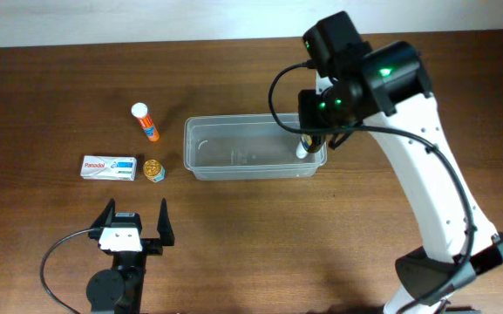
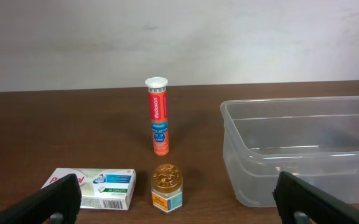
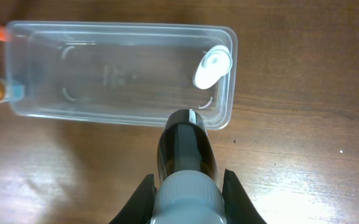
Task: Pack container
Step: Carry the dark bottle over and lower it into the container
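Close to the near edge, the left gripper [image 1: 137, 209] stands wide open and empty. At the middle of the counter [image 1: 260, 244] lies the clear container [image 1: 242, 172]; above its right end the right gripper [image 3: 186, 180] clamps a dark bottle [image 3: 182, 140].

We see the container [image 1: 234, 173], a clear plastic rectangular tub with rounded corners and a rim. It stands upright and open-topped near the middle of the counter, long sides parallel to the far edge. A small white round item [image 3: 213, 67] sits in the end nearer the right edge.
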Robot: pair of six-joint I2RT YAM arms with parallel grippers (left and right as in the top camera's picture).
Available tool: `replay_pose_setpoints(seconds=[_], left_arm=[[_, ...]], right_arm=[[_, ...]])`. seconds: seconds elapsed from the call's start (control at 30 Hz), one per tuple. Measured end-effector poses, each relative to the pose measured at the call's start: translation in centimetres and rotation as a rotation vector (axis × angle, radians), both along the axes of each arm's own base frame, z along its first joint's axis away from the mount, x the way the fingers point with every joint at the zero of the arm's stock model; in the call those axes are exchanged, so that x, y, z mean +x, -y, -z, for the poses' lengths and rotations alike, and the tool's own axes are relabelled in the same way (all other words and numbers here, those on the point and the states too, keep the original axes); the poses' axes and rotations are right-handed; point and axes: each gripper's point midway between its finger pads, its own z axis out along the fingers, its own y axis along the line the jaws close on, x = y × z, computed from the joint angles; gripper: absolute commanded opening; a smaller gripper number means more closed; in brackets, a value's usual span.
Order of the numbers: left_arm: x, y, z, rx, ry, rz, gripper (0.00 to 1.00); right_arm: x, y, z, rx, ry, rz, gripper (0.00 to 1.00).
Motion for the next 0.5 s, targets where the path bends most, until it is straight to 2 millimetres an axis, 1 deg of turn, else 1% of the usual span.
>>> replay_pose_setpoints(seconds=[0.13, 0.23, 0.33, 0.5], left_arm=[[0.0, 0.0, 0.0, 0.000, 0.000, 0.000, 1.00], [0.0, 0.0, 0.0, 0.000, 0.000, 0.000, 1.00], [0.0, 0.0, 0.0, 0.000, 0.000, 0.000, 1.00], [0.0, 0.0, 0.0, 0.000, 0.000, 0.000, 1.00]], right_arm=[[0.6, -0.2, 3.0, -0.022, -0.044, 0.012, 0.17], [1.0, -0.3, 4.7, -0.032, -0.062, 0.018, 0.17], [1.3, -0.4, 5.9, -0.034, -0.069, 0.020, 0.17], [1.8, -0.7, 7.1, -0.030, -0.061, 0.022, 0.17]])
